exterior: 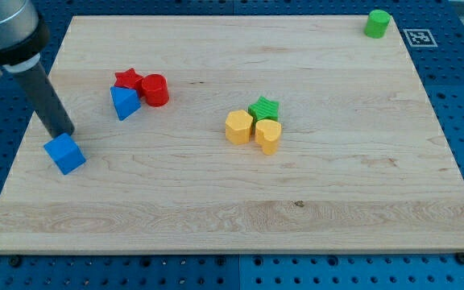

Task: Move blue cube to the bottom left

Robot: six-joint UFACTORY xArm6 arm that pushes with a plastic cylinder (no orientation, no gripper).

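The blue cube [64,154] lies on the wooden board [232,217] near its left edge, a little below the board's mid-height. My tip [64,133] stands right at the cube's upper edge, touching or nearly touching it. The dark rod rises from there to the view's top left.
A blue wedge-like block [124,102], a red star [127,80] and a red cylinder [155,89] cluster right of and above the cube. A yellow hexagon [238,126], a yellow rounded block [268,135] and a green star [263,109] sit at centre. A green cylinder [378,23] stands at the top right.
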